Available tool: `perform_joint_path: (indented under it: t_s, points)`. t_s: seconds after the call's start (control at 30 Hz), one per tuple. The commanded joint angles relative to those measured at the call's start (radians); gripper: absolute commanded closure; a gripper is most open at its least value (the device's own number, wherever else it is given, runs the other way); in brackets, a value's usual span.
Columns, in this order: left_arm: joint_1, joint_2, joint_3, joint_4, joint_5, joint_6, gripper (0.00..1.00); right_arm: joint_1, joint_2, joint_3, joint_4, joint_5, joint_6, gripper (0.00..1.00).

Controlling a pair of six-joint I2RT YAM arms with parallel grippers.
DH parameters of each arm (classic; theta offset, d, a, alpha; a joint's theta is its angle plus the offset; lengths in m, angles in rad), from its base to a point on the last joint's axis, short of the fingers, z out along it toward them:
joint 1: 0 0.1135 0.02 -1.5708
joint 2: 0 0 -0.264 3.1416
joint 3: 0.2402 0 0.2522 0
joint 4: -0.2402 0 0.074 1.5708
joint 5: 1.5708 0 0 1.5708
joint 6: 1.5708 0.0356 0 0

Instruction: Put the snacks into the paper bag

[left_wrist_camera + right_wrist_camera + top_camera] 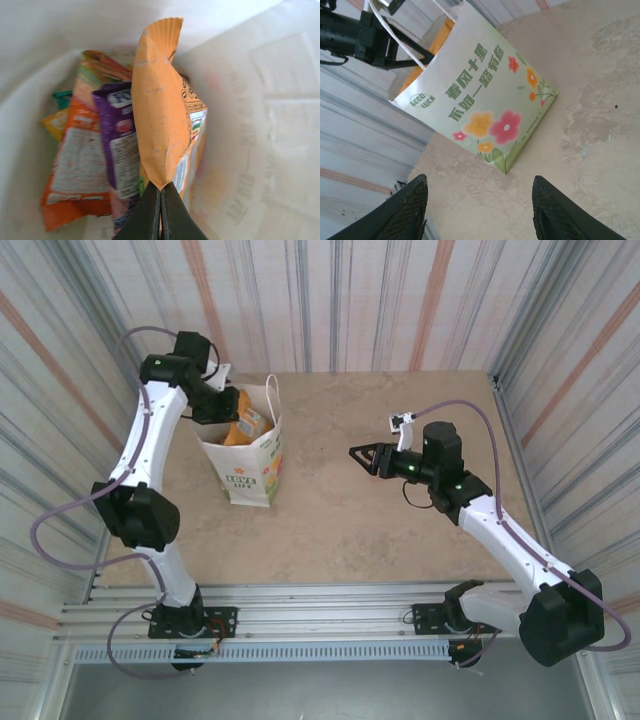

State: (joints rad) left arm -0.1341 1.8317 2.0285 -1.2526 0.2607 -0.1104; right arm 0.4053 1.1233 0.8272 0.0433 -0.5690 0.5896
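a: where is the left gripper (pixel 161 197), and what state is it in?

b: it sits at the mouth of the paper bag (pixel 252 455), which stands upright on the table (pixel 400 530). seen from its wrist camera, its two dark fingers are clenched on the lower edge of an orange packet (pixel 160 110), which rises straight ahead of the fingertips inside the bag.

a: what lies around that packet?

b: to the left of the fingers, a purple packet (pixel 121 145) leans just beside the orange one. further left is a red-orange packet (pixel 75 170), its white label facing the camera. beyond it, a sliver of a teal packet (pixel 62 97) and a yellow-orange corner show against the bag's white wall.

a: and the right gripper (pixel 362 456)?

b: it hangs above the table, well apart from the bag, fingers spread and grasping nothing. ahead of its fingertips (pixel 405 210), the bag's flowered side faces it, with green lettering; orange shows at the bag's mouth beside the thin handles (pixel 395 37).
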Motion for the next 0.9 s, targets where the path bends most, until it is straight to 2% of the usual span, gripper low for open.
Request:
perform_joint_path:
  t_s: [0.0, 0.17, 0.27, 0.43, 0.6, 0.87]
  points:
    - [0.036, -0.045, -0.03, -0.02, -0.046, 0.034, 0.99, -0.005, -0.03, -0.014, -0.011, 0.009, -0.029, 0.44]
    - [0.064, -0.025, -0.054, -0.026, -0.107, 0.058, 0.88, -0.005, -0.026, -0.014, -0.01, 0.006, -0.027, 0.44]
    - [0.064, -0.01, -0.037, -0.04, -0.152, 0.065, 0.76, -0.005, -0.028, -0.014, -0.012, 0.007, -0.026, 0.44]
    - [0.044, -0.018, 0.045, -0.075, -0.172, 0.064, 0.69, -0.005, -0.029, -0.009, -0.017, 0.012, -0.028, 0.44]
    - [0.005, -0.077, 0.079, -0.039, -0.078, 0.052, 0.68, -0.005, -0.027, -0.005, -0.016, 0.011, -0.026, 0.44]
    - [-0.06, -0.055, 0.073, -0.003, 0.06, 0.043, 0.77, -0.004, -0.028, -0.007, -0.016, 0.007, -0.027, 0.44]
